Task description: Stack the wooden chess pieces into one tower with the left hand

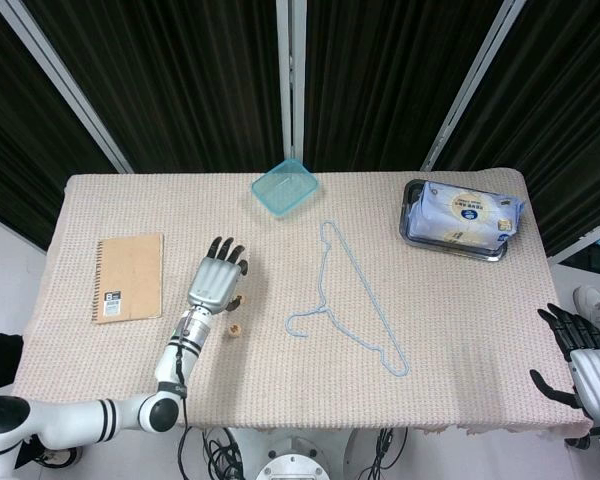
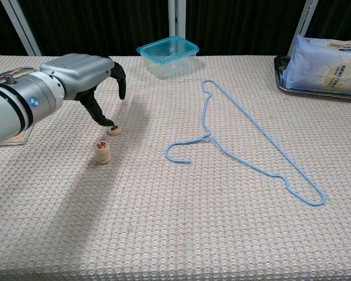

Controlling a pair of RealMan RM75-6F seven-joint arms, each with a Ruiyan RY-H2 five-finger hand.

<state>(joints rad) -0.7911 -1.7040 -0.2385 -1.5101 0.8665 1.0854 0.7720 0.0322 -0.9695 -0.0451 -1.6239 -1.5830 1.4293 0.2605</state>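
Fingers (image 2: 98,111) of the left hand (image 2: 82,75) curl apart over a loose chess piece (image 2: 114,129), one tip at its edge, apparently poised to pinch it for stacking. Nothing is held. Just beside it stands the short tower (image 2: 102,152), pale wooden discs with red characters on top. Right hand (image 1: 585,362) idles, fingers spread, off the table's edge.

A beige woven cloth (image 1: 460,330) covered the table. At nine o'clock lay a brown spiral notebook (image 1: 129,277). At twelve sat a teal lidded box (image 1: 284,186). A blue wire hanger (image 1: 352,295) sprawled at the centre. At two o'clock a tray (image 1: 414,232) held a pack of wipes (image 1: 467,213).
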